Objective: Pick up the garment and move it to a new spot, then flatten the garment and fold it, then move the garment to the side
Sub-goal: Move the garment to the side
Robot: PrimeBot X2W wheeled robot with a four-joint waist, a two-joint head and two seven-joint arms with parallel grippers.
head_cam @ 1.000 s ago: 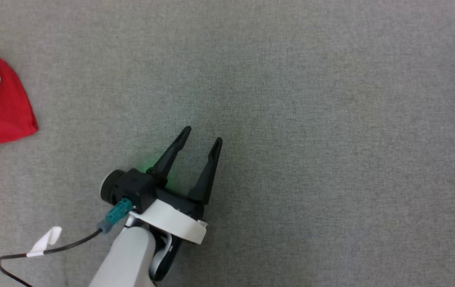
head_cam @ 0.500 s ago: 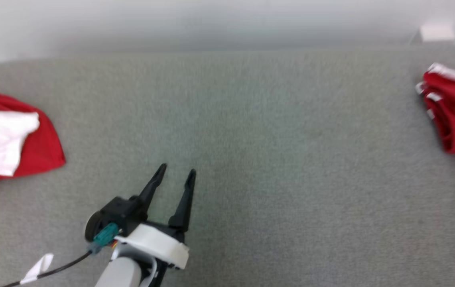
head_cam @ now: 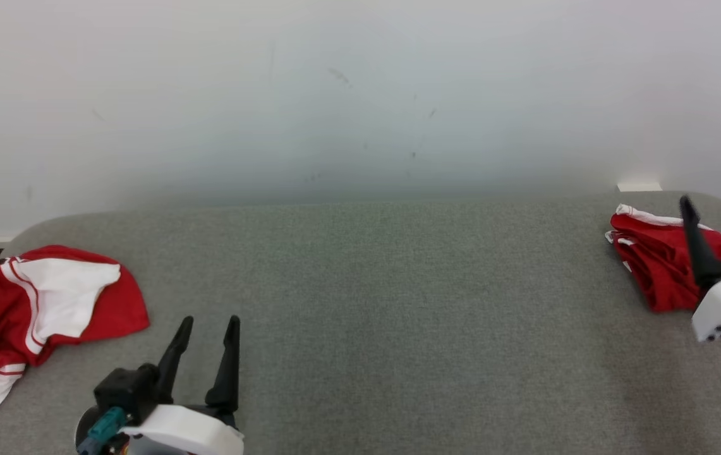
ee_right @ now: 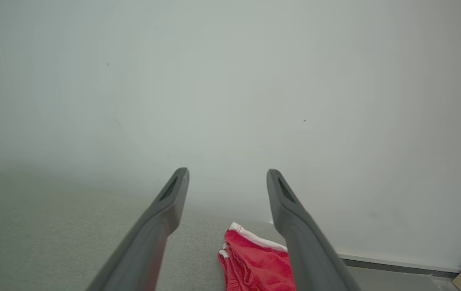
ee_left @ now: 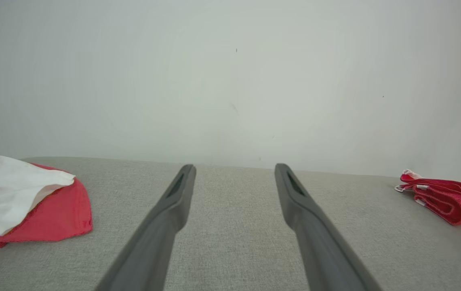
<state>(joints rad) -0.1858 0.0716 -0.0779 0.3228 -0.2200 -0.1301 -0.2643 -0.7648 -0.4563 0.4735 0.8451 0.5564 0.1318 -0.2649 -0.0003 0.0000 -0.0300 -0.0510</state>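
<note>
Here we see a grey fabric surface (head_cam: 398, 316) that runs up to a pale wall (head_cam: 360, 95), with a garment lying at each end. At the left edge lies the crumpled garment (head_cam: 50, 303), red with white panels and stripes, loosely heaped and spilling toward the near left corner. In the left wrist view one white fold of the crumpled garment (ee_left: 20, 194) lies over the red cloth. At the far right edge, close to the wall, sits the folded garment (head_cam: 657, 265), a compact red bundle with white trim along its top.

Our left gripper (head_cam: 210, 321) is over the near edge of the surface, right of the crumpled garment and apart from it. Its two dark fingers stand spread and nothing is between them; in its own wrist view only bare grey fabric shows in the gap.

Our right gripper (head_cam: 712, 197) is at the right edge, fingers likewise spread and gripping nothing. In the head view one finger crosses in front of the folded garment. In the right wrist view the folded garment (ee_right: 254, 258) lies low between the fingers, partly hidden behind one of them, and the fingertips stand against the wall
</note>
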